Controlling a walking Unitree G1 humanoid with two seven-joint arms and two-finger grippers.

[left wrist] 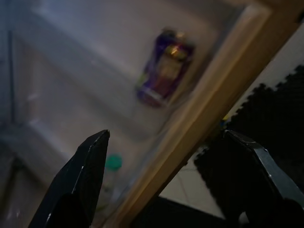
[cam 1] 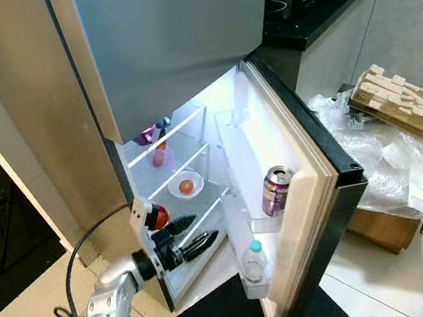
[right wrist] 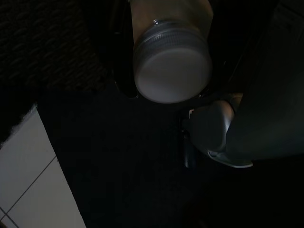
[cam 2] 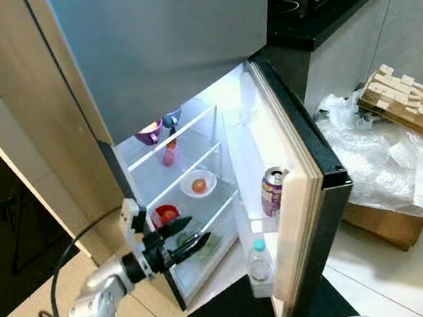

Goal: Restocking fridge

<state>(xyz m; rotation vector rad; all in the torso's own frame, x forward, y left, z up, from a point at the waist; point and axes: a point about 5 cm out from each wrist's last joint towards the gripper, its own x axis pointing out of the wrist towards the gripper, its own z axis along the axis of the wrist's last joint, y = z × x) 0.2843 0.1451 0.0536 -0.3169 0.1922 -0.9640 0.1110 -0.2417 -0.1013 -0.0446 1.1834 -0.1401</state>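
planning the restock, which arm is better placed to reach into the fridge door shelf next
Left. The left gripper is open at the fridge, facing the purple can on the door shelf. The right gripper holds a jar down low.

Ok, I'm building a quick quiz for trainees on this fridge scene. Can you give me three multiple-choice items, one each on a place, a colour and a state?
1. Where does the purple can stand?
A. on the floor mat
B. in a shelf of the open fridge door
C. on the counter

2. What colour is the cap of the water bottle low in the door?
A. red
B. yellow
C. teal

3. How is the left tool?
A. open, empty, before the lower fridge shelves
B. shut on the can
C. shut on the bottle

Key: 1 B, the can sits in the door's middle shelf. 2 C, the head views show a teal cap. 3 A, the left wrist view shows the fingers spread with nothing between.
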